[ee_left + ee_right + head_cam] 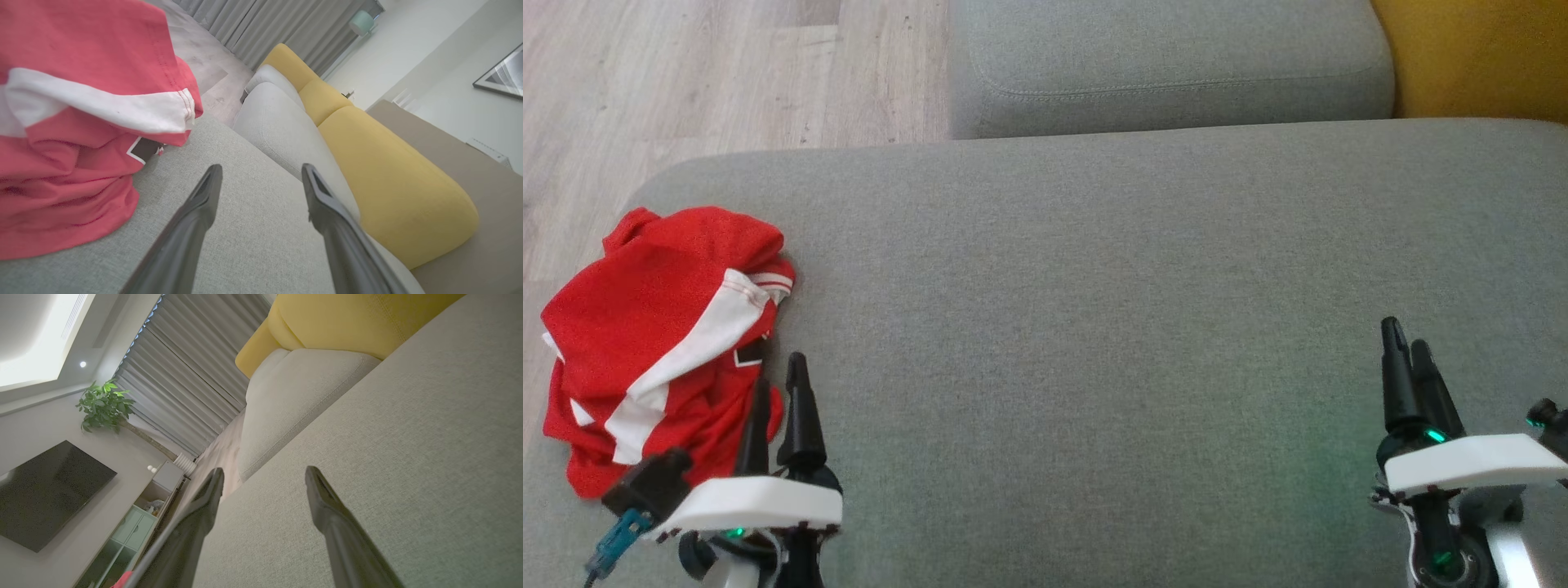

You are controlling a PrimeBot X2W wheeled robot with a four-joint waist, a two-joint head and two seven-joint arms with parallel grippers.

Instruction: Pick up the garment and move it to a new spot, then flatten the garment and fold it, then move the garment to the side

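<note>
Two grippers hung low over a big grey sofa seat (1094, 269). The left gripper (778, 371) was at the near left side. Its two dark fingers (192, 220) were spread apart, and nothing was between them. The right gripper (1405, 333) was well apart from it, at the near right side. Its fingers (339, 522) were spread apart too and held nothing.

A red shirt (662, 327) with wide white stripes lay in a messy heap at the left end of the seat, right by the rounded edge. It was all bunched up, with folds on top of folds. A small dark patch with a white border peeked out on its right side. It may have been a printed badge, but it was too hidden to tell.

The left gripper sat just beside the heap, on the heap's right. In the left wrist view the shirt was up and to the left of the fingers, and bare grey cloth lay under them.

Behind the seat was a smaller grey cushion (1168, 65), with a yellow cushion (1478, 57) next to it. A pale wood floor (727, 73) ran past the sofa's left end. The right wrist view also showed long grey curtains (184, 384), a leafy green plant (104, 406) and a dark TV (45, 494) on the wall.
</note>
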